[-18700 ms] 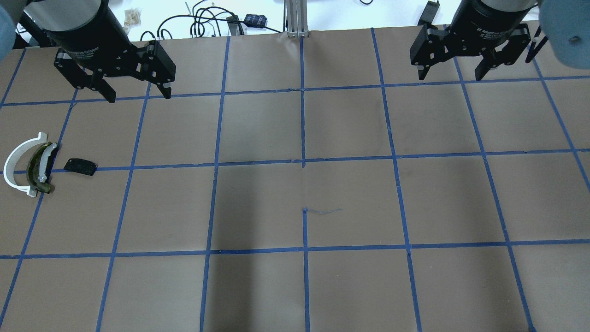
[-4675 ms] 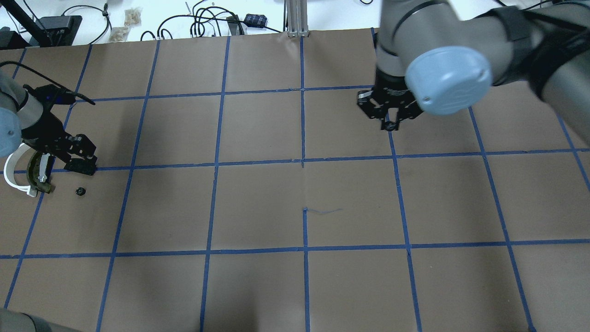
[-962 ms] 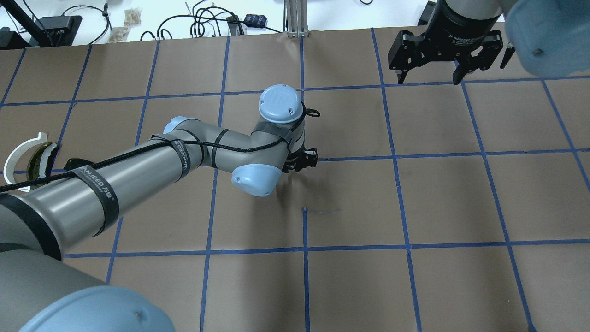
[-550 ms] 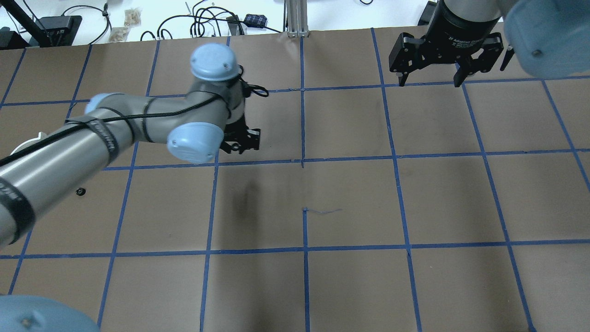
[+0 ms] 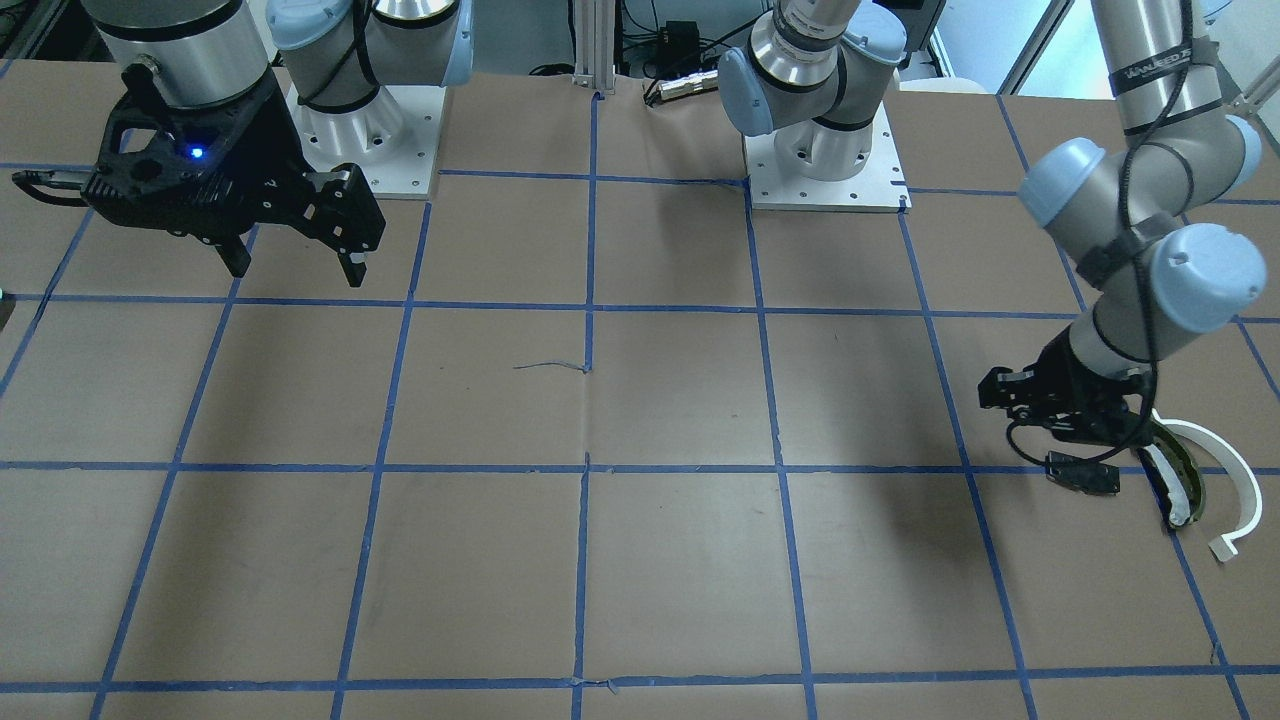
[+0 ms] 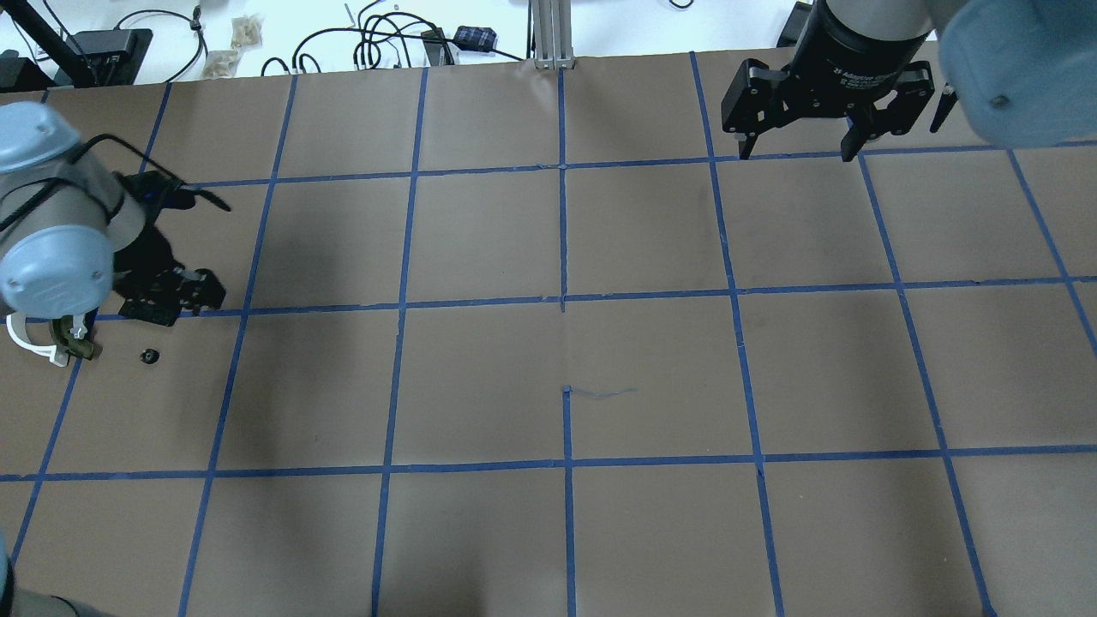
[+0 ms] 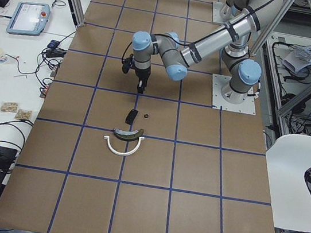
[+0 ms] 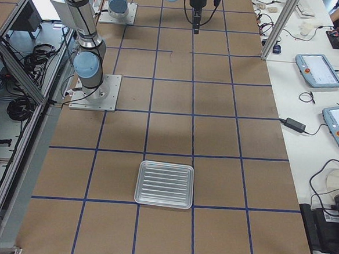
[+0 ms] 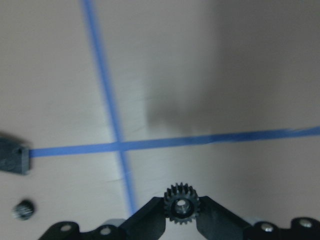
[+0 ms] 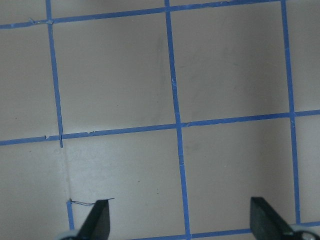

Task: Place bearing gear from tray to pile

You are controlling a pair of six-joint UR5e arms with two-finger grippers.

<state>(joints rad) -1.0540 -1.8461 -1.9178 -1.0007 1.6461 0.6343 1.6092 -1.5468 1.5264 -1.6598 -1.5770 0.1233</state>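
Note:
My left gripper (image 6: 210, 296) is shut on a small black bearing gear (image 9: 181, 206) and holds it above the table, just right of the pile. The pile lies at the table's left end: a white arc strip (image 5: 1225, 470), a dark olive curved piece with white padding (image 5: 1172, 482) and a flat black plate (image 5: 1080, 472). In the overhead view my left arm covers most of the arc and the olive piece. Another small black gear (image 6: 150, 355) lies on the table by the plate. My right gripper (image 6: 797, 147) is open and empty at the far right. The metal tray (image 8: 165, 185) shows only in the exterior right view.
The table is brown paper with a blue tape grid (image 6: 563, 300). Cables and small boxes (image 6: 386, 38) lie beyond the far edge. A tape scrap (image 6: 600, 393) sits near the middle. My left arm's wrist (image 6: 51, 274) hangs over the pile.
My left arm has swung from the table's middle to the left, carrying the gear to beside the pile. The right gripper has stayed at the far right, open.

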